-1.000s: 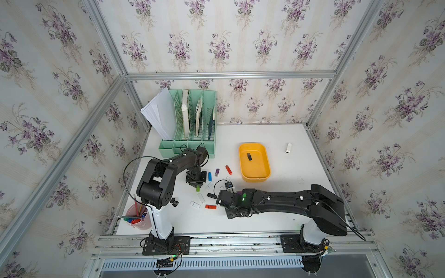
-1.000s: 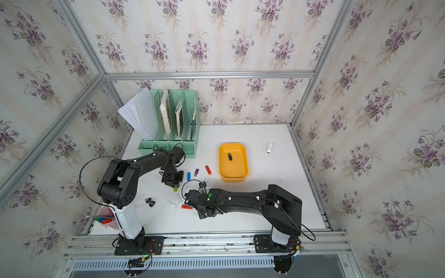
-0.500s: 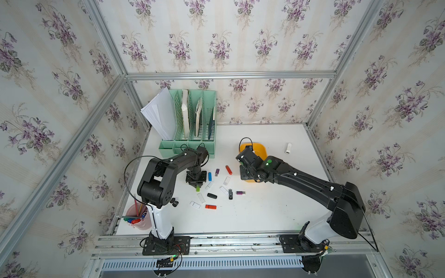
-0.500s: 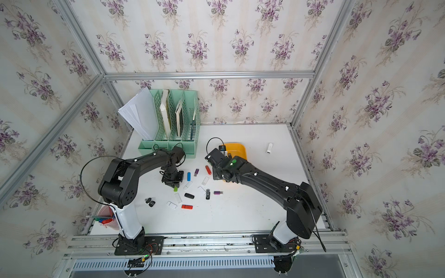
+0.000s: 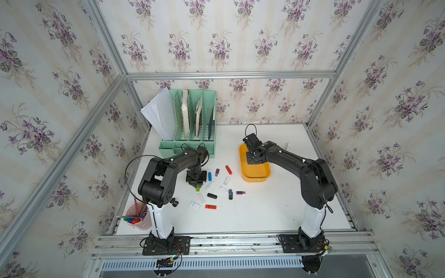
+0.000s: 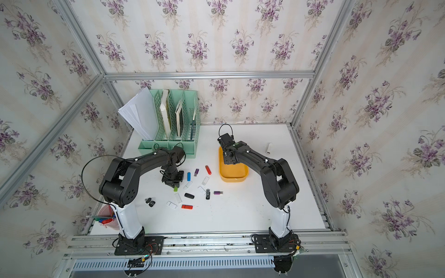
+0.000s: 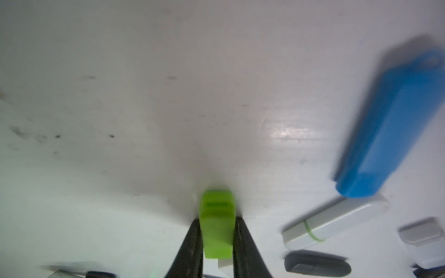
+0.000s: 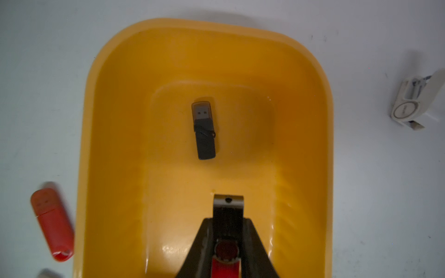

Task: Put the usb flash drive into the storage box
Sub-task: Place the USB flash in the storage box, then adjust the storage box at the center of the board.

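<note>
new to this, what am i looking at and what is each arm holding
Two robot arms work over a white table. Two pictures look down from overhead; two come from cameras on the arms' wrists. Loose flash drives lie scattered on the table, with a green file organizer at the back. The left gripper pinches a green flash drive. The right gripper holds a dark-and-red flash drive over the yellow storage box, where a black flash drive lies.

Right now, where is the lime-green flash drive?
In the left wrist view, the lime-green plastic flash drive is pinched in the left gripper, close to the blue plastic flash drive.
</note>
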`<state>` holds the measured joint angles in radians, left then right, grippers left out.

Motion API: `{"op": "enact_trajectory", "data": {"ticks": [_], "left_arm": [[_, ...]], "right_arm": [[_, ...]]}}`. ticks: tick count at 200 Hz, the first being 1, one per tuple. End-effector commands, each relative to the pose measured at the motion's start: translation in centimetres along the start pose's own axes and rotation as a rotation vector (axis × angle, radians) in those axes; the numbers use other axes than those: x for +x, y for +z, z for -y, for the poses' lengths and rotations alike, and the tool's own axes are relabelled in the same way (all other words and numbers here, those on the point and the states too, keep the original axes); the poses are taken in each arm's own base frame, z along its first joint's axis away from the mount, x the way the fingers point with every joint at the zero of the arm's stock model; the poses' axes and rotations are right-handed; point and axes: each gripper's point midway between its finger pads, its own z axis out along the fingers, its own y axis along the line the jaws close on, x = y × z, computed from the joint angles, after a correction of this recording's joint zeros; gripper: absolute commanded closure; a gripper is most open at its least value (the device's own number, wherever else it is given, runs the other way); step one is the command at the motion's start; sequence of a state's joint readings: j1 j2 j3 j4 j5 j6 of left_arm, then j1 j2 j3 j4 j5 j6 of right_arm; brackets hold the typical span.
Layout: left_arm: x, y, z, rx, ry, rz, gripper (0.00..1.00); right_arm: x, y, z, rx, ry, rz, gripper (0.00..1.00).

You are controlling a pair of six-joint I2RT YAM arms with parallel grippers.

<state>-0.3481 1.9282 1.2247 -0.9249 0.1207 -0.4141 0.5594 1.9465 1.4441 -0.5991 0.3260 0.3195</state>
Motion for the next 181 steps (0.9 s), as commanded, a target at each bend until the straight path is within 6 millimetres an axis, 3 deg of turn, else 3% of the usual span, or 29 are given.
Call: {"op": "enact_trajectory", "data": {"ticks": [1, 7, 10, 20, 70, 106, 130, 149, 181], "left_arm": [[-0.9, 0.9, 0.1, -0.002, 0.014, 0.023, 0.81], [-0.9, 0.9, 0.2, -0.003, 0.016, 0.023, 0.81], [-0.9, 0.9, 0.1, -0.003, 0.016, 0.022, 0.81], [-0.9, 0.9, 0.1, -0.004, 0.014, 0.023, 0.81], [-1.0, 1.1, 0.1, -0.008, 0.014, 0.017, 0.81], [-1.0, 1.1, 0.1, -0.008, 0.014, 0.018, 0.81], [-1.0, 1.0, 0.1, -0.008, 0.016, 0.019, 0.81], [-1.1, 0.9, 0.1, -0.006, 0.018, 0.019, 0.82], [-1.1, 0.2, 0.1, -0.007, 0.025, 0.026, 0.82]], "right_arm": [[-0.7, 2.0, 0.0, 0.04, -0.05, 0.001, 0.86], [-0.7, 2.4, 0.1, 0.051, -0.057, -0.005, 0.86], [-0.9, 3.0, 1.6, 0.07, -0.031, -0.014, 0.86], [-0.9, 3.8, 2.1, 0.084, -0.027, -0.026, 0.86], [0.0, 5.8, 2.4, 0.089, -0.037, -0.065, 0.85], [0.1, 5.8, 2.2, 0.074, -0.037, -0.068, 0.67], [-0.7, 4.8, 2.2, 0.066, -0.027, -0.046, 0.57], [-1.6, 3.5, 2.3, 0.049, -0.012, -0.013, 0.55], [-3.8, -1.0, 2.7, 0.003, 0.034, 0.075, 0.52]]}}
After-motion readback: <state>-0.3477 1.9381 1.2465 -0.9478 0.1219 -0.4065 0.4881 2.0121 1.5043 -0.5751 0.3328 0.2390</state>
